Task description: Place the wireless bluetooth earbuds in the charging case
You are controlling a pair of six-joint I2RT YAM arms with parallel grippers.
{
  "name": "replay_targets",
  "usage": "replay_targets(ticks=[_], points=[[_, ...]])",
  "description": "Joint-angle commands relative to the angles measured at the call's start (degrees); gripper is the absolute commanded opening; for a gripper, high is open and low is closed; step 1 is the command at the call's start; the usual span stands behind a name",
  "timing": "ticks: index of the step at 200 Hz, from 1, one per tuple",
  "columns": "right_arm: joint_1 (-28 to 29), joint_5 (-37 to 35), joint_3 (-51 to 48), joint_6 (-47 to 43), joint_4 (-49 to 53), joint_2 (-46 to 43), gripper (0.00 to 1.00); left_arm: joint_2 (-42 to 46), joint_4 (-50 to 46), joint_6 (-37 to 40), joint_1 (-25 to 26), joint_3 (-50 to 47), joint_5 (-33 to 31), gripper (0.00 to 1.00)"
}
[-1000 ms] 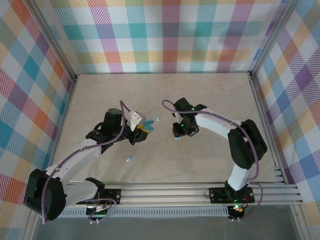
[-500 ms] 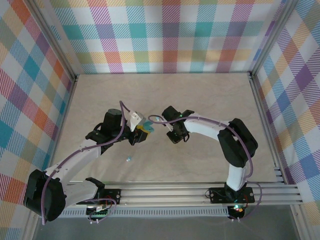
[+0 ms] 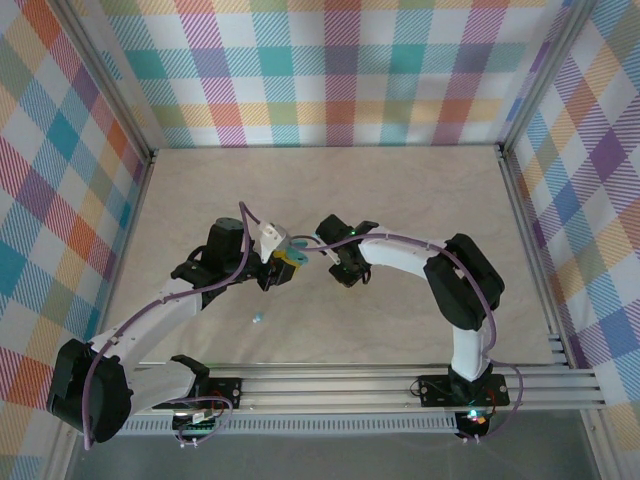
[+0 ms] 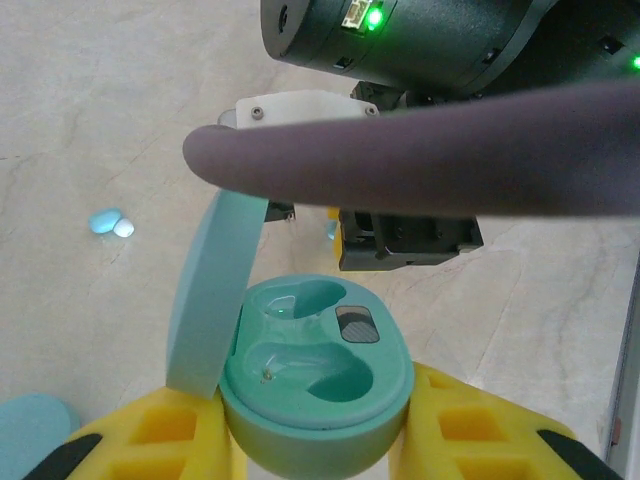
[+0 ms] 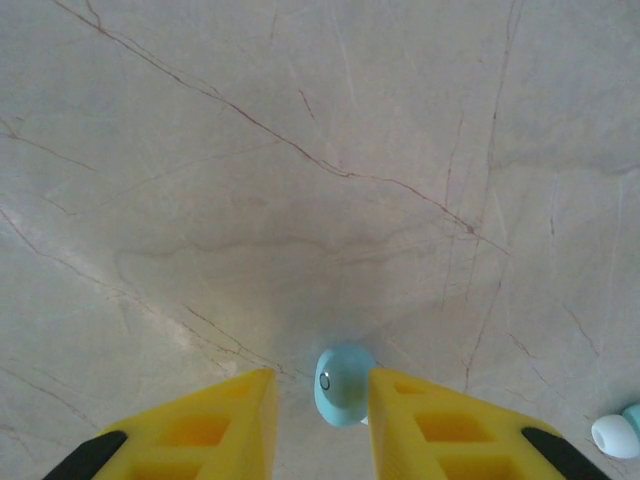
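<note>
Inside open right pincer (image 5: 320, 381), glossy pale-blue earbud (image 5: 343, 386)

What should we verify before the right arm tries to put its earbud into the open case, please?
1. Case held: ok. The left gripper is clamped on the case.
2. Lid open: ok. The lid stands up at one side.
3. Sockets free: ok. Both look empty.
4. Earbud in hand: not ok. The earbud sits on the table between the open fingers of the right gripper.
5. Gripper over case: not ok. It is beside the case, not above it.
6. Cable clearance: cannot tell. A blurred purple cable crosses above the case.
</note>
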State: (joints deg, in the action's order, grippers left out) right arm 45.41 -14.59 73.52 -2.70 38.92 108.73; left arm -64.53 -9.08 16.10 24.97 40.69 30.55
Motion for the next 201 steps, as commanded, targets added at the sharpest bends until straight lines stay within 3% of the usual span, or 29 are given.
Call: replay_targets(ticks=[1, 142, 201], points=[[0.43, -0.87, 0.94, -0.99, 1.85, 1.00, 0.31, 0.72, -0.06, 0.16, -0.63, -0.34, 1.09, 0.03], [0.47, -1.24, 0.53, -0.64, 2.57, 4.02, 0.33, 2.01, -0.67, 0.15, -0.63, -0.78, 0.66, 0.03], [-0.43, -3.63, 1.78, -0.63, 2.02, 3.50, 0.11, 2.66, -0.59, 0.46, -0.63, -1.12, 0.88, 0.03]])
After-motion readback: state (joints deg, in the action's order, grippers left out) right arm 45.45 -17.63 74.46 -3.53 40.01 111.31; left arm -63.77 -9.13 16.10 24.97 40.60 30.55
